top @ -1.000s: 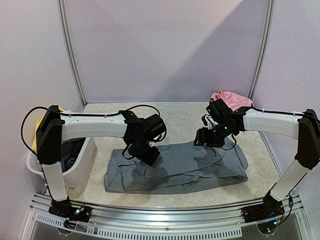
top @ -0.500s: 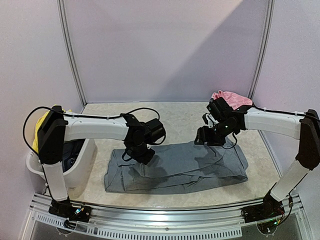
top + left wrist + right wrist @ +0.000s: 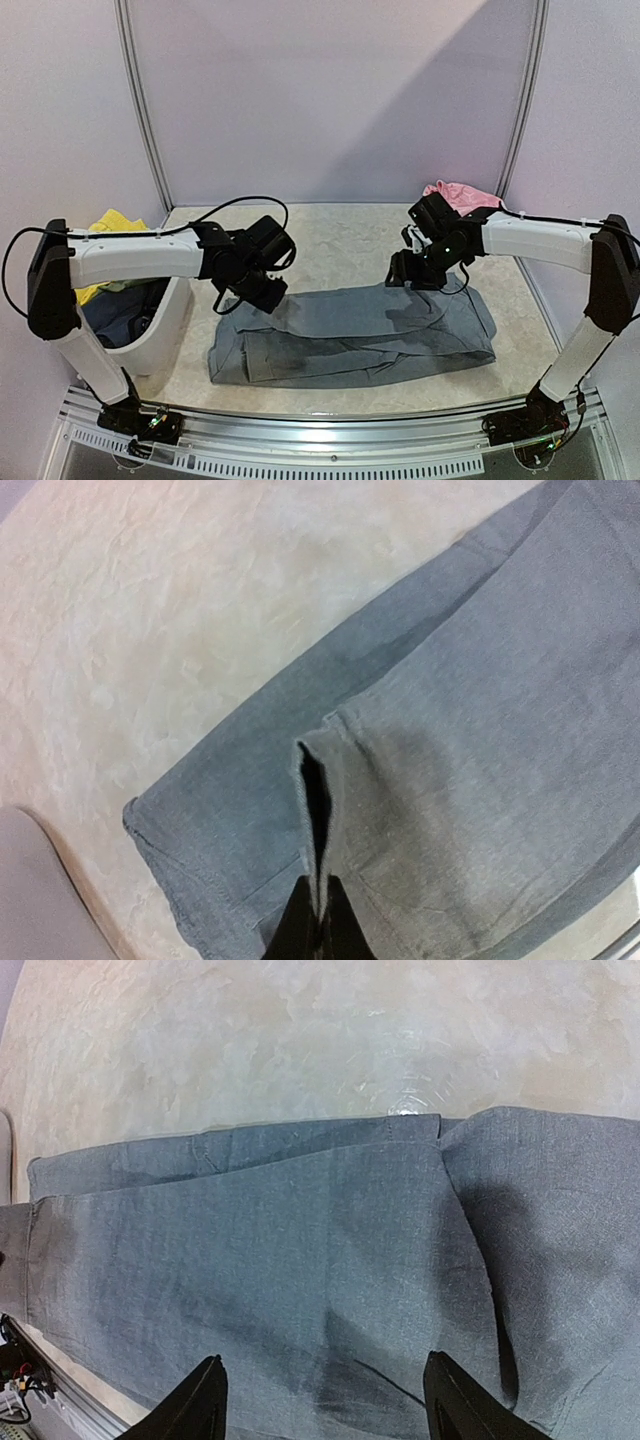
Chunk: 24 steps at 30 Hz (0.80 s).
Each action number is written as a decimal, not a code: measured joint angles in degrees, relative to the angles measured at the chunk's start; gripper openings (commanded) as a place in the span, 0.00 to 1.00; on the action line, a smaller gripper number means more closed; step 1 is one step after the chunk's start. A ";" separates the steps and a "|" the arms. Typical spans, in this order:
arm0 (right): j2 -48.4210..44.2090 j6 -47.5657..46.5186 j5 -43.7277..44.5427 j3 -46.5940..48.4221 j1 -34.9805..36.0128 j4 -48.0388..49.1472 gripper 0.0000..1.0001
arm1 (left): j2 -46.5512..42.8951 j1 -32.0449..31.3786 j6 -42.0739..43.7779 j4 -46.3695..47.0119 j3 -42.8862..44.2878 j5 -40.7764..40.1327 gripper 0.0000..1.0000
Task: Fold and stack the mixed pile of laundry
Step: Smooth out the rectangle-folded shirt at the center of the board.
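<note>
The large grey long-sleeved shirt [image 3: 360, 335] lies spread across the table. My left gripper [image 3: 264, 296] is shut on a raised fold of its far left edge; in the left wrist view the black fingertips [image 3: 318, 922] pinch the grey fabric [image 3: 480, 730], which stands up as a narrow ridge. Over the shirt's far right part hovers my right gripper [image 3: 399, 277], open; its fingers [image 3: 205, 1400] stand wide apart above flat grey cloth [image 3: 300, 1240] with nothing between them. A pink piece [image 3: 455, 194] lies at the back right. Yellow fabric [image 3: 112, 222] and a dark blue item [image 3: 125, 315] sit in the tub.
A white plastic tub [image 3: 165, 325] stands at the left of the table, and its corner [image 3: 30, 900] shows in the left wrist view. Bare beige tabletop [image 3: 345, 235] stretches behind the shirt. Walls close in the back and both sides.
The left gripper has shut on the shirt's far left edge and drawn back to the left, pulling the fold up with it. The right gripper has barely moved and stays open.
</note>
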 measured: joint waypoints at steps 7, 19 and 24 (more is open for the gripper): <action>0.31 0.52 -1.16 -0.48 0.00 0.26 0.67 | -2.60 2.19 0.17 5.75 -10.21 -2.29 0.09; 0.74 -0.35 -2.14 -2.54 0.00 -1.09 0.67 | -4.70 2.32 -7.87 4.02 -11.96 -9.49 0.79; -2.25 -1.57 -1.44 -5.99 0.00 -2.99 0.66 | -8.09 2.32 -7.17 3.43 -10.25 -5.68 0.75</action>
